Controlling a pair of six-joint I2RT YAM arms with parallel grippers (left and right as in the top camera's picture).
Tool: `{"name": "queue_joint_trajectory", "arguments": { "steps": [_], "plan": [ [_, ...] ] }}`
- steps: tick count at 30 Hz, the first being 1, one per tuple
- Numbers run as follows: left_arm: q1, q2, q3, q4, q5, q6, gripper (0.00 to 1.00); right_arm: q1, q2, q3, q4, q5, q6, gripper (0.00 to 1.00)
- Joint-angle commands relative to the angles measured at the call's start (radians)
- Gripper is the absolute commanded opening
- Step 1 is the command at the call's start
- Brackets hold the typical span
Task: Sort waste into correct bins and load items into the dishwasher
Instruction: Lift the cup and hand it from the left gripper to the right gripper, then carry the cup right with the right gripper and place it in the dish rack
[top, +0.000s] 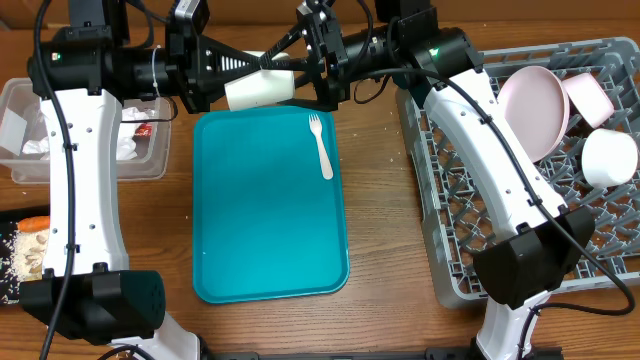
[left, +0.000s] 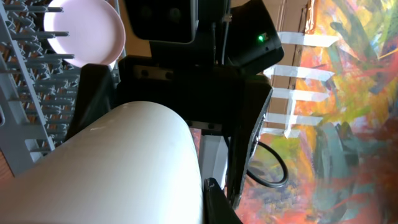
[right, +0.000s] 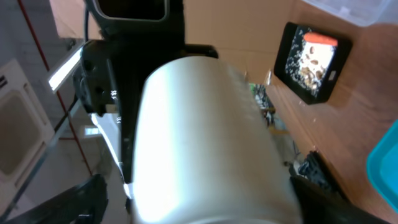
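Observation:
The small white cup hangs on its side above the far edge of the teal tray, between both grippers. My left gripper comes from the left and is shut on the cup. My right gripper comes from the right, open, with its fingers either side of the cup. A white fork lies on the teal tray. The grey dish rack holds the pink plate, pink bowl and white bowl.
The clear tub at the far left holds white napkins and the red wrapper. The black tray at the left edge holds the carrot and rice scraps.

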Motion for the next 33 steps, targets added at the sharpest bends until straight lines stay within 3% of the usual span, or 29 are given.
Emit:
{"name": "queue_joint_trajectory", "arguments": {
  "steps": [1, 5, 28, 33],
  "plan": [
    [-0.006, 0.004, 0.024, -0.001, 0.02, -0.041, 0.04, -0.001, -0.003, 0.007, 0.015, -0.016, 0.066, 0.87],
    [-0.006, 0.004, 0.024, 0.0, 0.019, -0.041, 0.04, -0.001, -0.003, 0.007, 0.014, -0.019, 0.074, 0.81],
    [0.007, 0.004, 0.024, 0.0, 0.02, -0.051, 0.04, -0.014, -0.003, 0.007, 0.015, -0.006, 0.102, 0.7],
    [0.007, 0.004, 0.024, 0.0, 0.02, -0.051, 0.1, -0.014, -0.003, 0.007, 0.015, -0.002, 0.105, 0.68]
  ]
}}
